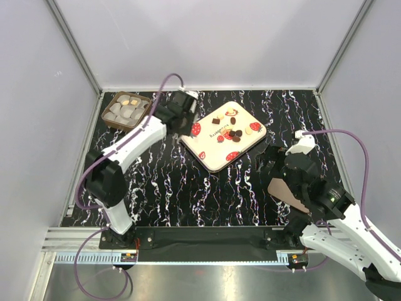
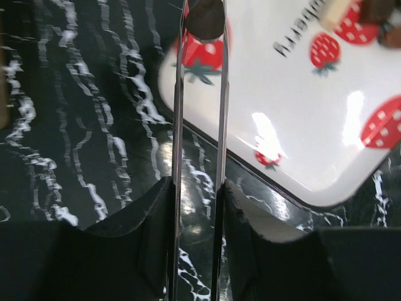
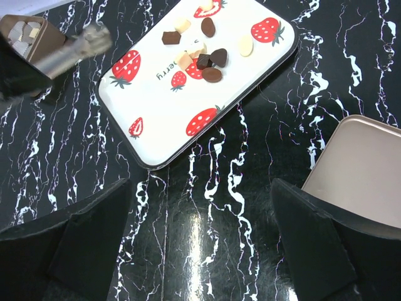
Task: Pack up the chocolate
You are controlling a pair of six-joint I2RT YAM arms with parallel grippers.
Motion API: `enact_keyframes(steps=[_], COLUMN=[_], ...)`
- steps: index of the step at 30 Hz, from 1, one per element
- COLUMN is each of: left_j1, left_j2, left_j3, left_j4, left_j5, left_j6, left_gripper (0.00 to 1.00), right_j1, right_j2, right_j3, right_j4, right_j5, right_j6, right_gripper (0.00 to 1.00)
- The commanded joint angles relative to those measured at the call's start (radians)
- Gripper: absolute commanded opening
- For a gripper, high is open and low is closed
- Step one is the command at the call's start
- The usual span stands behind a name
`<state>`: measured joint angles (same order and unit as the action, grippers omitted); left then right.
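left jaws: holding tongs with dark chocolate [image 2: 205,19] in their tips at tray [image 2: 307,157] corner | right jaws: wide, empty

Seen from above, the tray [image 1: 210,155] lies on the table [image 1: 188,194] just past the middle, toward 1 o'clock. The chocolates [image 1: 233,128] sit on the tray's 1 o'clock half. The box [image 1: 116,95] stands at 10 o'clock from the tray, apart from it, with paper cups [image 1: 127,113] inside. The lid [image 1: 287,190] lies at 4 o'clock from the tray. Between box and tray, the tongs [image 2: 178,125] in the left gripper [image 2: 197,185] reach over the tray's 9 o'clock corner, with one piece [image 2: 205,19] between their tips.
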<state>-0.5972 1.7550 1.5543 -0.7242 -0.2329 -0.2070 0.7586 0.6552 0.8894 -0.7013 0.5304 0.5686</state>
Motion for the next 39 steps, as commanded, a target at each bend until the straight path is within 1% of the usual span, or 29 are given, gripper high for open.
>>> enact_keyframes(steps=[1,3,4,6,7,9,10,16,20,24,28,31,34,39], left_j1=[0.120,0.174,0.225,0.273,0.318,0.355,0.394,0.531,0.589,0.634,0.686,0.711,0.718,0.731], left_j2=[-0.078,-0.083,-0.086,-0.081,-0.075,-0.062,-0.051,-0.037,0.001,-0.005,0.023,0.037,0.060,0.133], left_j3=[0.084,0.098,0.107,0.118,0.127,0.161,0.171,0.171,0.216,0.190,0.178,0.176,0.187,0.230], left_j4=[-0.012,-0.018,-0.020,-0.017,-0.020,-0.040,-0.040,-0.020,-0.047,0.002,0.020,0.023,0.045,0.048], left_j5=[-0.008,0.013,0.033,0.072,0.076,0.070,0.063,0.075,0.073,0.070,0.072,0.075,0.050,0.026], left_j6=[0.008,0.001,0.000,-0.002,0.000,0.007,0.011,0.012,0.020,0.012,0.017,0.021,0.037,0.038], left_gripper=[0.38,0.38,0.38,0.38,0.38,0.38,0.38,0.37,0.37,0.37,0.36,0.36,0.36,0.36], right_j1=[0.002,0.002,0.002,0.001,0.001,0.002,0.002,0.001,0.001,0.002,0.001,0.002,0.001,0.001], right_j2=[-0.011,-0.012,-0.012,-0.009,-0.005,0.018,0.029,0.081,0.086,0.072,0.060,0.064,0.077,0.061], right_j3=[0.000,-0.006,-0.009,-0.021,-0.024,-0.029,-0.030,-0.026,-0.020,-0.024,-0.033,-0.040,-0.015,-0.001], right_j4=[0.028,0.037,0.043,0.066,0.075,0.104,0.114,0.158,0.166,0.157,0.146,0.169,0.154,0.143], right_j5=[-0.001,-0.009,-0.012,-0.026,-0.035,-0.061,-0.070,-0.106,-0.099,-0.112,-0.136,-0.149,-0.118,-0.102], right_j6=[-0.004,-0.006,-0.006,-0.007,-0.006,-0.004,-0.004,-0.016,-0.027,-0.012,0.025,0.007,-0.012,-0.004], right_gripper=[1.00,1.00,1.00,1.00,1.00,1.00,1.00,1.00,1.00,1.00,1.00,1.00,1.00,1.00])
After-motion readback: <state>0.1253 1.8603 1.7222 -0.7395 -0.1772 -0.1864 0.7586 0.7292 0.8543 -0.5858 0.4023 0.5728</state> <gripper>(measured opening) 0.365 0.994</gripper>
